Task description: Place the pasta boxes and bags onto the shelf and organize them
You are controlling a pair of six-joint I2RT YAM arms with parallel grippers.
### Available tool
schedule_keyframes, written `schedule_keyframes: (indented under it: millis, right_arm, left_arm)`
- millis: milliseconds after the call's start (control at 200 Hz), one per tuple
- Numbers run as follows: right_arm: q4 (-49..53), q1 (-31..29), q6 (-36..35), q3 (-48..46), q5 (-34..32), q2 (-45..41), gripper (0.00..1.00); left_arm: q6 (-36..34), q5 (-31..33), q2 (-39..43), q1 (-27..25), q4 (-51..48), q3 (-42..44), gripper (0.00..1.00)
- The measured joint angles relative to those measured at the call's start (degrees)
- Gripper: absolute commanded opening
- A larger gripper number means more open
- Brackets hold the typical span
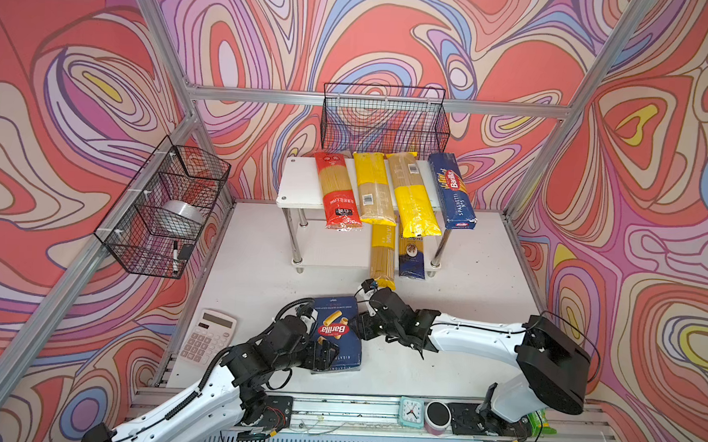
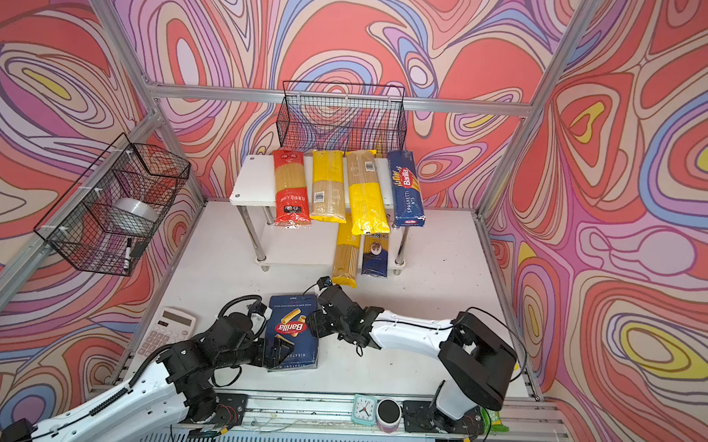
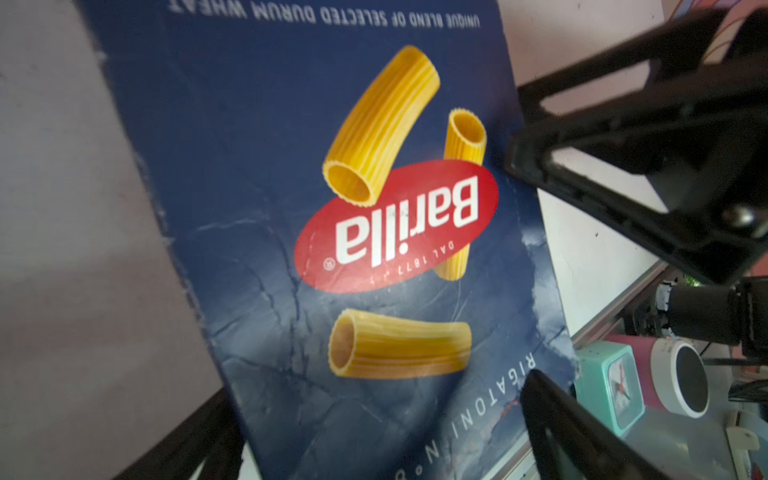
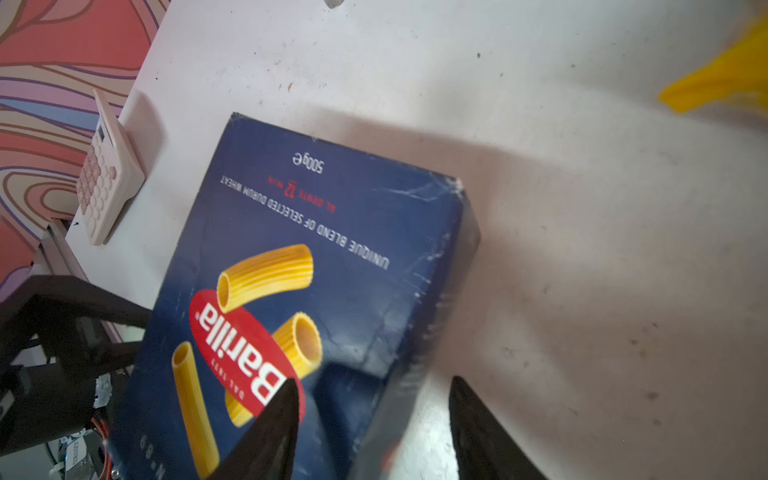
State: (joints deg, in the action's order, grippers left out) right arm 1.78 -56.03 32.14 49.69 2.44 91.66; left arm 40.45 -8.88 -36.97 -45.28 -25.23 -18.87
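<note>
1. The rigatoni box sits at lower centre in both top views, well apart from the shelf at upper centre.
2. Your left gripper is wide open at the box's near end, so it isn't gripping yet.
3. Your right gripper straddles a long edge with its jaws half apart. Table shows beside one finger, so it isn't gripping yet. Seat it deeper before you close.
4. Aim for the bare board left of the red bag, and lift level.
</note>
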Motion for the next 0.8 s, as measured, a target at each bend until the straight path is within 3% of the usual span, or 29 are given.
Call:
schedule_keyframes:
  millis: [120,526,651,801]
  right_arm:
    - [-0.3,0.3,-1.0,3.2,0.0,3.0,0.59]
    - [-0.6,1.3,-5.7,16.8,1.7,11.3,0.60]
    - [1.6,2.0,-6.4,16.0,-0.5,8.7,0.59]
    - [5.3,2.4,-5.9,8.0,-2.5,-3.2,0.60]
  left_arm:
    - [-0.2,2.8,-3.8,-5.2,1.5,-0.2,1.00]
    - [-1.5,7.8,-17.3,-15.1,7.8,-5.2,1.00]
    - [-0.4,13.8,-17.6,-15.4,5.3,-7.4,1.00]
    - [2.1,20.4,-10.7,-15.4,-0.5,-8.4,1.00]
